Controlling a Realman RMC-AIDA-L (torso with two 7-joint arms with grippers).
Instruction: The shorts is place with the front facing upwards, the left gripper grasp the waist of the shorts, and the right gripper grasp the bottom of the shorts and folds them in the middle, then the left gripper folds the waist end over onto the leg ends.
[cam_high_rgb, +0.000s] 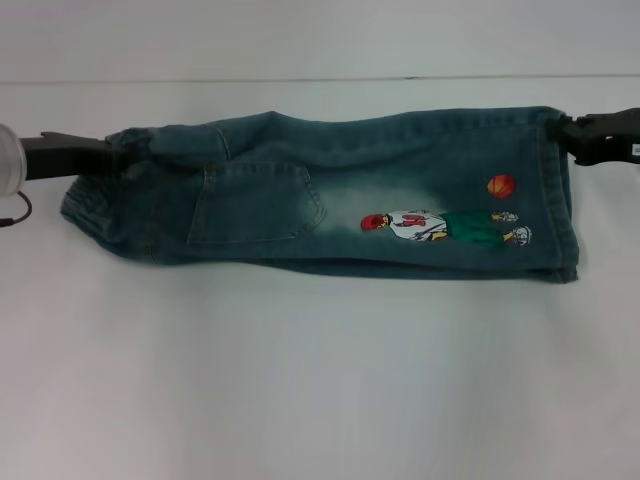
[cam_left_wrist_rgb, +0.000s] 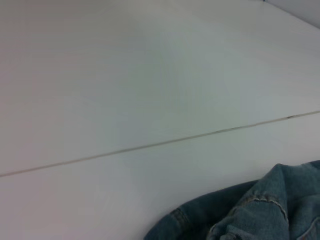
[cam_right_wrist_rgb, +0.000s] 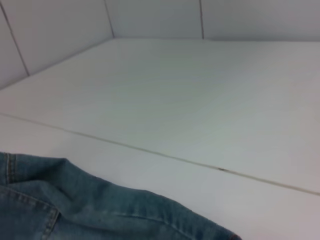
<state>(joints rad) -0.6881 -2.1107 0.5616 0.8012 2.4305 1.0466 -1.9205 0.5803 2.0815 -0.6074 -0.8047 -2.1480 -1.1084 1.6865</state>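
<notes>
The shorts (cam_high_rgb: 330, 190) lie folded in half lengthwise across the white table, with the back pocket and the cartoon print facing up. The ruffled waist of the shorts (cam_high_rgb: 90, 205) is at the left end. The bottom of the shorts (cam_high_rgb: 560, 200), with its straight hems, is at the right end. My left gripper (cam_high_rgb: 112, 152) reaches in from the left and is shut on the far corner of the waist. My right gripper (cam_high_rgb: 568, 132) comes in from the right, shut on the far corner of the hems. Each wrist view shows only a bunched denim edge (cam_left_wrist_rgb: 260, 210) (cam_right_wrist_rgb: 75, 205), not the fingers.
The white table (cam_high_rgb: 320, 380) stretches wide in front of the shorts. A thin seam (cam_high_rgb: 320, 79) runs across it behind them. White tiled walls (cam_right_wrist_rgb: 60, 30) stand at the back.
</notes>
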